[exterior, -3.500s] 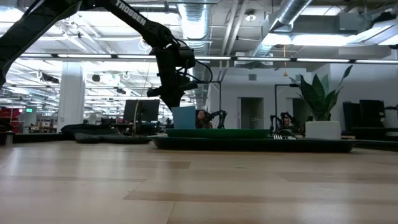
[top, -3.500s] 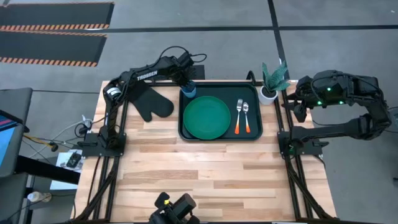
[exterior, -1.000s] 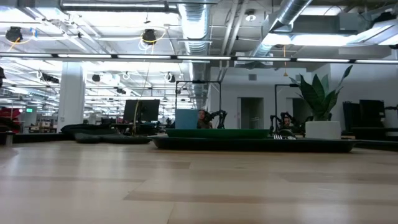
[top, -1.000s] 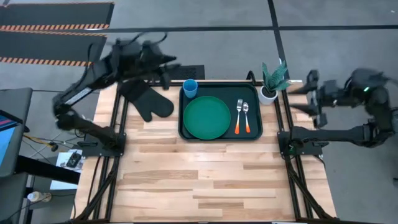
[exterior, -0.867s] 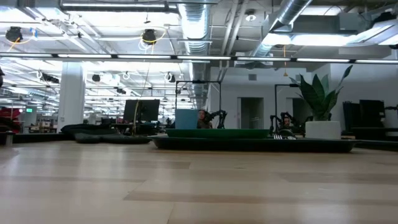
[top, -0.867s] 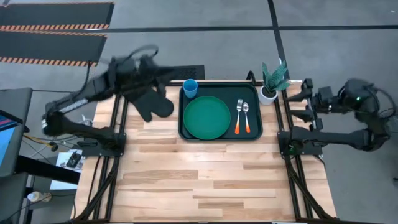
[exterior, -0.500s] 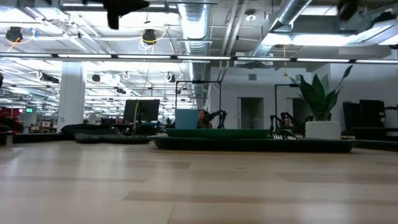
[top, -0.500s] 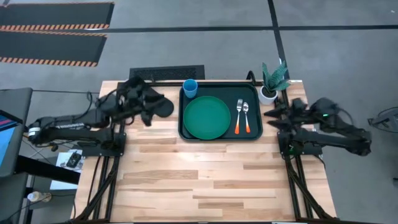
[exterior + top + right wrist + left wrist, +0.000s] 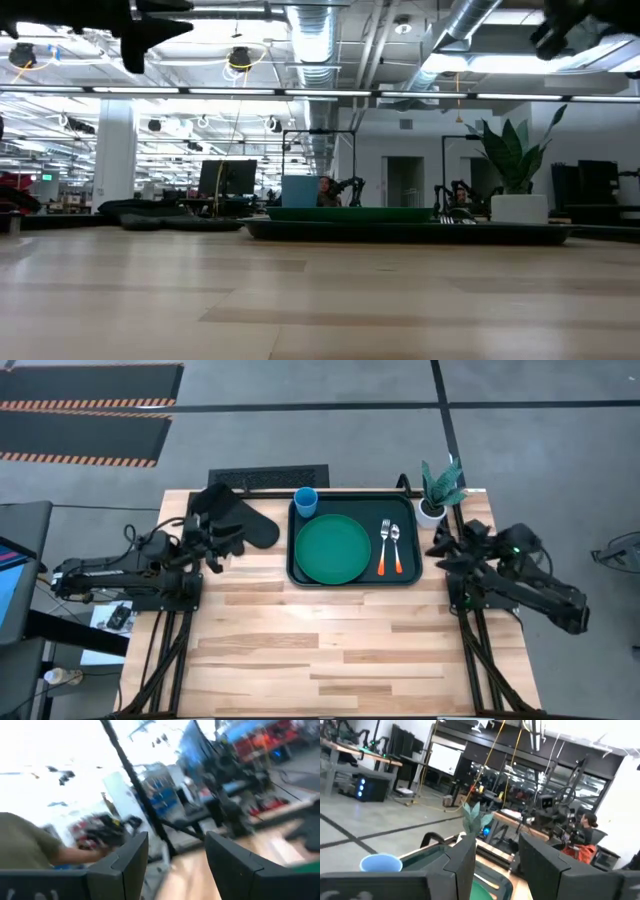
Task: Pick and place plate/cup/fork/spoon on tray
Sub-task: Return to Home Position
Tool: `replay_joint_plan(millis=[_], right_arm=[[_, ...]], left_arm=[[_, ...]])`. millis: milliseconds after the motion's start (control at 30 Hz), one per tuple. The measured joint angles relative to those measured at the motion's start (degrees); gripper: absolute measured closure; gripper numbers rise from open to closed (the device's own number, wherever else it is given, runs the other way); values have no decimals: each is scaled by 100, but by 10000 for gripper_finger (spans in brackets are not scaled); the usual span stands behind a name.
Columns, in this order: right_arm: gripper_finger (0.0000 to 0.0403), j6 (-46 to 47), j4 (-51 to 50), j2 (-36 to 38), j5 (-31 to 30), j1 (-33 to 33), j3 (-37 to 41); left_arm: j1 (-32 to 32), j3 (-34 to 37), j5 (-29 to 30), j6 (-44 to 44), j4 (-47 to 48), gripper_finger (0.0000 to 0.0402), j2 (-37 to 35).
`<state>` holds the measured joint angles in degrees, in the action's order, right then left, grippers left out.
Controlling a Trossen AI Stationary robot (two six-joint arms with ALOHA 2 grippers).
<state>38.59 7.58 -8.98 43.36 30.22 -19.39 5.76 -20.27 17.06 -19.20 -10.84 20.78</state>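
Beside tray (image 9: 297, 572): oven mitt (image 9: 243, 520), potted plant (image 9: 437, 488); both pincers (image 9: 217, 547) (image 9: 441, 549) apart, empty.

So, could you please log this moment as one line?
plate, cup, fork, spoon: on tray | left gripper: open, empty | right gripper: open, empty

Top-down view of a light wooden butcher-block table (image 9: 320, 630). A dark rectangular tray (image 9: 410, 510) lies directly on the boards toward 12 o'clock, close to the far edge. A black oven mitt (image 9: 240, 520) lies flat on the wood at about 10 o'clock, just beside the tray's short side. A white pot with a green plant (image 9: 433, 510) stands at about 1 o'clock, just beside the tray's opposite short side, near the table's far corner. The boards from the centre toward 6 o'clock are bare wood.
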Motion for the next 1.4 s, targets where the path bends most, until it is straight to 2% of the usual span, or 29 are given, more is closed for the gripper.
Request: replay_joint_plan(millis=[100, 167, 300, 400, 467, 567, 633, 700, 833, 933, 1067, 1167, 1400], right_arm=[[182, 492, 561, 481, -188, -153, 185], [182, 560, 918, 849, -700, -477, 432], [182, 748, 1961, 839, -1835, -1621, 1432], [182, 115, 2979, 533, -2899, -2797, 1893], [182, -762, 2610, 302, -3573, -3527, 1868], [182, -1918, 2696, 270, -4306, -4219, 1793], [182, -2259, 2353, 327, -4774, -4378, 1786], [182, -2400, 1761, 416, -5055, -4372, 1817], [182, -2451, 668, 712, -4964, -4052, 1798], [182, -2497, 82, 896, -4628, -3692, 1813], [182, -2501, -149, 884, -4217, -3121, 1805], [182, -2499, -548, 883, -4045, -2678, 1808], [182, -2503, -516, 884, -3804, -1861, 1805]], left_arm=[[-2, 0, -2, -139, 479, 264, -178], [-2, 2, -14, -325, 793, 264, -238], [-6, 2, -70, -1015, 1056, 264, -241], [-8, 2, -535, -886, 1024, 264, -236], [-12, 2, -695, -683, 993, 264, -246], [-8, 0, -424, -502, 1058, 264, -250], [-8, 0, -199, -380, 1179, 264, -248], [-6, 7, -70, -265, 1289, 264, -246], [-6, 421, -66, -98, 991, 264, -299], [-6, 1067, -69, -278, 169, 264, -324], [-6, 1978, -169, -517, -1091, 264, -318], [-4, 1932, -99, -569, -776, 264, -332], [3, 1965, -123, -370, -908, 264, -366]])
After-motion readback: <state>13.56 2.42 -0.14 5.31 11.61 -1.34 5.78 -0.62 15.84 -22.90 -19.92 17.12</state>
